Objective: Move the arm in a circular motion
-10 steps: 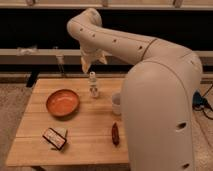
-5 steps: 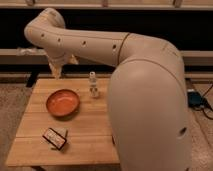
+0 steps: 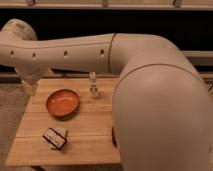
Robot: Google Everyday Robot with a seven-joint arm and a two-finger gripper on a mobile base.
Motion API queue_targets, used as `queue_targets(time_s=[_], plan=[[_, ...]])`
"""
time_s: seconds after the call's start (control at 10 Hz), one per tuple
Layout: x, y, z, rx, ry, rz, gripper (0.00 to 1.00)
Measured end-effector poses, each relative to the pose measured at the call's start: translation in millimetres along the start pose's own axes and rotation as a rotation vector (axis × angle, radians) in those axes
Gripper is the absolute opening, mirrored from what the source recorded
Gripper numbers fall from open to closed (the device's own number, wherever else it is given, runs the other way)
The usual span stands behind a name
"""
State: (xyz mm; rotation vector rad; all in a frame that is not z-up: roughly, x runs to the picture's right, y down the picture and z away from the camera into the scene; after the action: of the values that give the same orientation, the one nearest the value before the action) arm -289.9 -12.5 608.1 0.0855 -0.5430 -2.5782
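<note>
Arm [image 3: 75, 52] lies horizontal, pointing left; claw [image 3: 30, 85] hangs below its left end

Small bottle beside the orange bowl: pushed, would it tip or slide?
Likely tips: the small bottle stands upright, tall and narrow. Probably light, so a knock could topple it and set it rolling on the wooden table. The gripper, at the table's far corner, is apart from it.

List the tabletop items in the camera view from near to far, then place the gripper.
Dark packet → orange bowl → small bottle. The gripper hangs from the arm at the table's far left corner.
</note>
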Motion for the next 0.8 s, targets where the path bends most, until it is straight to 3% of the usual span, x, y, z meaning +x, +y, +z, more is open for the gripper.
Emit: queue_targets(time_s=[0.2, 0.4, 0.6, 0.8], plan=[[-4.7, -48.5, -6.3, 0.047, 0.036, -0.072, 0.74], [-20.5, -81.5, -10.0, 0.085, 0.056, -0.078, 0.74], [-48.4, -96.0, -10.1, 0.120, 0.059, -0.047, 0.74], [-80.7, -92.7, -3.6, 0.148, 0.041, 0.014, 0.74]])
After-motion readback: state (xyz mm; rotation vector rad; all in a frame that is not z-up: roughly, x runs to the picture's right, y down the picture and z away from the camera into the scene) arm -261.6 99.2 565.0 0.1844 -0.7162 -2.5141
